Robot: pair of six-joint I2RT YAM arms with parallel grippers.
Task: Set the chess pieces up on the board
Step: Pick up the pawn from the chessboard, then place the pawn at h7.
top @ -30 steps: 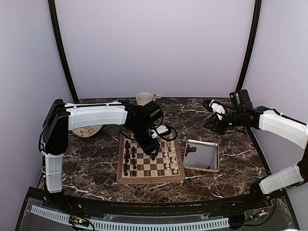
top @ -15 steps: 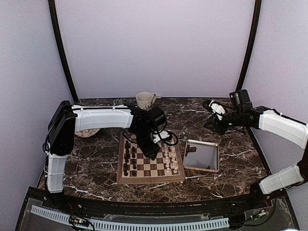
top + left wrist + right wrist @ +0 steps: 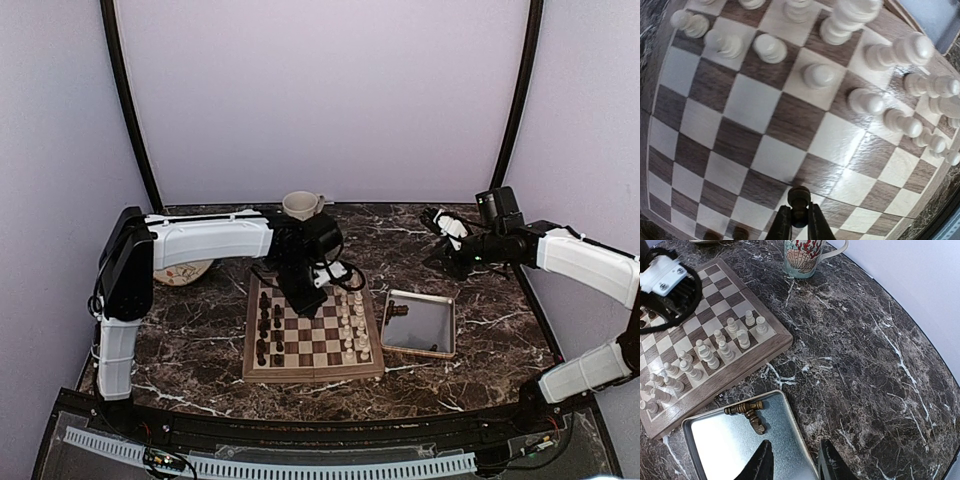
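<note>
My L fingers (image 3: pixel 799 216) are pinched narrow on one dark piece (image 3: pixel 799 196), round head up and held upright over the board (image 3: pixel 747 105). Can't tell if its base touches the square. From the top cam, L fingers (image 3: pixel 303 298) sit over the far rows of the board (image 3: pixel 310 372), between the two armies.

The other dark chess pieces (image 3: pixel 265 325) stand in the board's left columns, and the cream pieces (image 3: pixel 352 325) in the right columns. Through my L wrist cam the cream pieces (image 3: pixel 867 100) crowd the far and right squares.

R fingers (image 3: pixel 795 462) are part open w/ nothing between them, hanging at the far right of the bench (image 3: pixel 480 320), beyond the metal tray (image 3: pixel 418 325). A few dark pieces (image 3: pixel 747 410) lie on their sides in the tray (image 3: pixel 725 445), touching each other, in the corner nearest the board (image 3: pixel 770 347).

The mug (image 3: pixel 802 257) at the far edge has a shell-and-coral print. No lettering I can read on it.
</note>
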